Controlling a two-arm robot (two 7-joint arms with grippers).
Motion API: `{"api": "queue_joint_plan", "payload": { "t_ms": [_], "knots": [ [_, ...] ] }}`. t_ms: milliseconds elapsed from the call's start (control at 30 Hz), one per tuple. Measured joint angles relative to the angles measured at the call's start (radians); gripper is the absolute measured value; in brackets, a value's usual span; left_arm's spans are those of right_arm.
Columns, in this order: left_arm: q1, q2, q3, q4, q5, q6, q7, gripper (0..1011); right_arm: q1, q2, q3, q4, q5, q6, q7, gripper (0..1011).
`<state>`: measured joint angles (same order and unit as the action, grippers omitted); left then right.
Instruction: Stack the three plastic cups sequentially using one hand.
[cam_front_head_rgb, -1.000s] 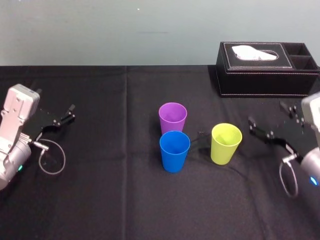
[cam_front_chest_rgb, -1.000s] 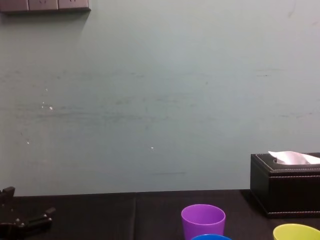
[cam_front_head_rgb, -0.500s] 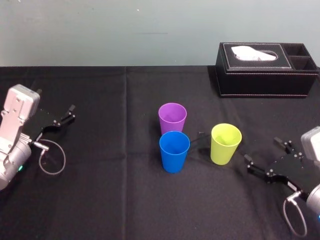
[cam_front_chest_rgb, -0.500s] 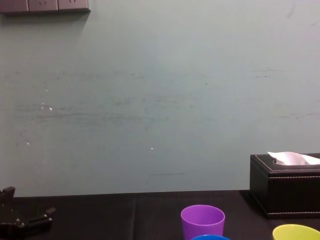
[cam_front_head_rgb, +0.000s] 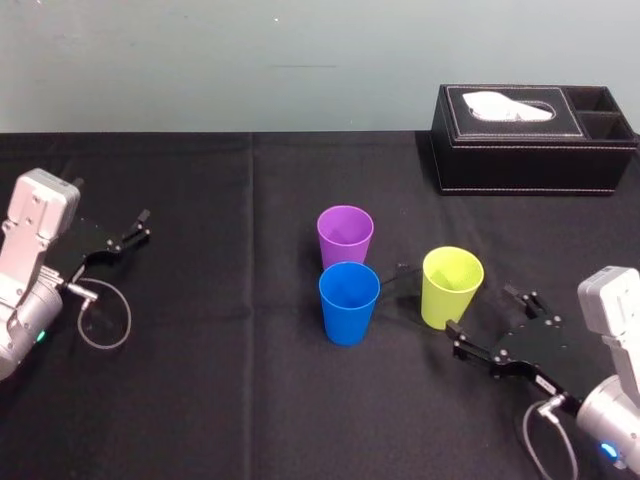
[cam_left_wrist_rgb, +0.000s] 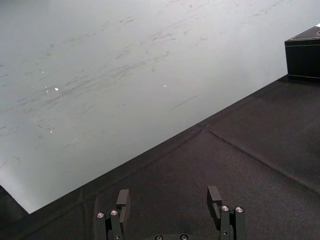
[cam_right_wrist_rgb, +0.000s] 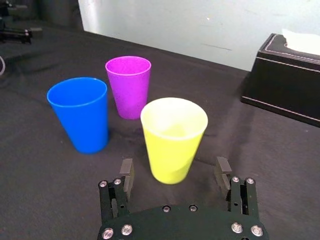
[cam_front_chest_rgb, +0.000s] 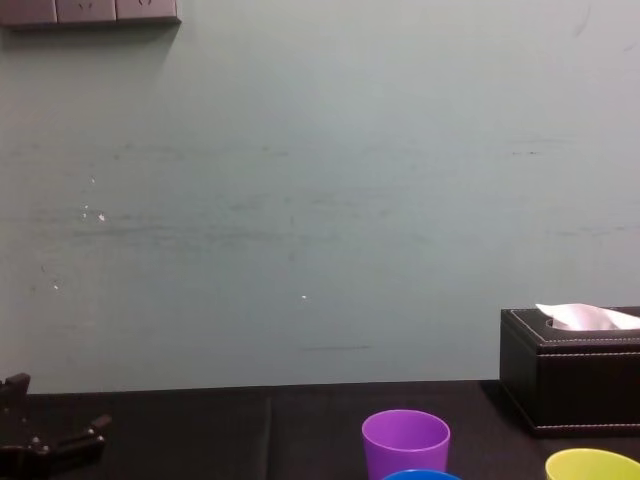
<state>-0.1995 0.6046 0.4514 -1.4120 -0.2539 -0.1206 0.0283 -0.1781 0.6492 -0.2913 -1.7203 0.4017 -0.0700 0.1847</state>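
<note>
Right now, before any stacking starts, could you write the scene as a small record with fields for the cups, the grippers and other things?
purple tapered plastic cup: upright, farthest back
bright blue tapered plastic cup: upright, close in front of the purple one
yellow-green tapered plastic cup: upright, apart, toward the robot's right
stacking: no cup nested yet
right gripper: low over the table, jaws open, facing the yellow-green cup, not gripping it
left gripper: parked far left, jaws open
black tissue box: back right
</note>
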Motion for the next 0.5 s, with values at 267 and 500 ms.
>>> {"api": "queue_joint_plan", "payload": {
  "t_ms": [267, 500],
  "knots": [
    [0.000, 0.000, 0.000, 0.000, 0.000, 0.000, 0.000, 1011, 0.032, -0.063, -0.002, 0.047, -0.010, -0.009, 0.004, 1003],
    [0.000, 0.000, 0.000, 0.000, 0.000, 0.000, 0.000, 1011, 0.064, -0.110, -0.004, 0.099, -0.037, -0.025, 0.001, 1003]
  ]
}}
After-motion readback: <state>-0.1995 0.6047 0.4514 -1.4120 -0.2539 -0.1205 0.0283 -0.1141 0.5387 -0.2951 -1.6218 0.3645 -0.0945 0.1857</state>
